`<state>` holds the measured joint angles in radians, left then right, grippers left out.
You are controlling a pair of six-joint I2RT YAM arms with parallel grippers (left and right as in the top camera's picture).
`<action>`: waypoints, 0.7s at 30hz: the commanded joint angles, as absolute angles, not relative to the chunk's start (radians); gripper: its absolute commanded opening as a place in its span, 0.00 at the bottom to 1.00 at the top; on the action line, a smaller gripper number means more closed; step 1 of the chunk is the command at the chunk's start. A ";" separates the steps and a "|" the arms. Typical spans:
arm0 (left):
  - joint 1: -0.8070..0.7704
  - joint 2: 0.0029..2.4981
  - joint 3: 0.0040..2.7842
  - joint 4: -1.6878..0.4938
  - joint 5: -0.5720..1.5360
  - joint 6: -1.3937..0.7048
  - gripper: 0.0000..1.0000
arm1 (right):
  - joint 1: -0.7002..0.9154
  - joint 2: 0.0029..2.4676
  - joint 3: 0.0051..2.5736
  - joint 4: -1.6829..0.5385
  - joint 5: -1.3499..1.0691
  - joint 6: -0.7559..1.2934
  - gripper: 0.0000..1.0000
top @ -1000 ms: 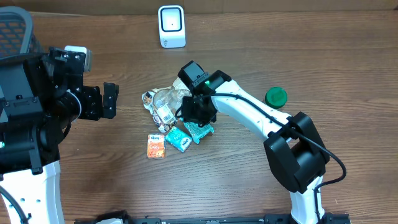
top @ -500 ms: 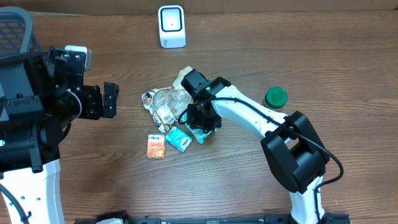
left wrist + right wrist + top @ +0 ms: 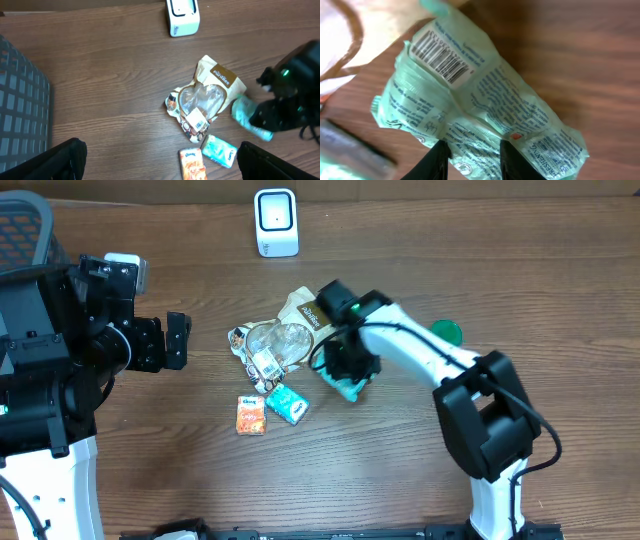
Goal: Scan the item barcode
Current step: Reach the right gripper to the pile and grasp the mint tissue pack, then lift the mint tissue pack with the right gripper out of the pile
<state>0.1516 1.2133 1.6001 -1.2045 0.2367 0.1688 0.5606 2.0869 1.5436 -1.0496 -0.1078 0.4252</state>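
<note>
My right gripper [image 3: 348, 376] is shut on a pale green plastic packet [image 3: 346, 388], held just right of the pile in the middle of the table. The right wrist view is filled by the packet [image 3: 485, 105], crinkled, with its printed barcode [image 3: 444, 57] facing the camera at the upper left. Both black fingers [image 3: 440, 160] pinch its lower edge. A white scanner [image 3: 275, 222] stands at the table's back edge, apart from the packet. At the far left my left gripper [image 3: 178, 340] hangs open and empty, also seen as the left gripper [image 3: 160, 162] over the wood.
A beige bag with a brown label [image 3: 300, 308] and a clear window lies in the pile. An orange tissue pack [image 3: 251, 415] and a teal tissue pack [image 3: 287, 404] lie nearer the front. A green lid [image 3: 448, 330] sits to the right. A mesh basket [image 3: 22, 230] occupies the back left.
My right gripper has swung to the right with the green packet, carrying it away from the pile and the teal tissue pack. The left arm has stayed still.
</note>
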 commanded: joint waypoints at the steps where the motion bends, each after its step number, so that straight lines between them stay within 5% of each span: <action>1: 0.157 1.217 1.620 -1.201 0.252 0.195 1.00 | 0.509 2.086 1.621 -1.074 -0.184 0.270 0.35; 6: 0.157 1.217 1.620 -1.201 0.252 0.195 1.00 | 0.498 2.074 1.750 -1.174 -0.196 0.280 0.40; 10: 0.157 1.217 1.620 -1.201 0.252 0.195 1.00 | 0.477 2.072 1.802 -1.297 -0.125 0.511 0.44; 21: 0.157 1.217 1.620 -1.201 0.252 0.195 0.99 | 0.423 2.072 1.605 -1.250 -0.160 0.588 0.46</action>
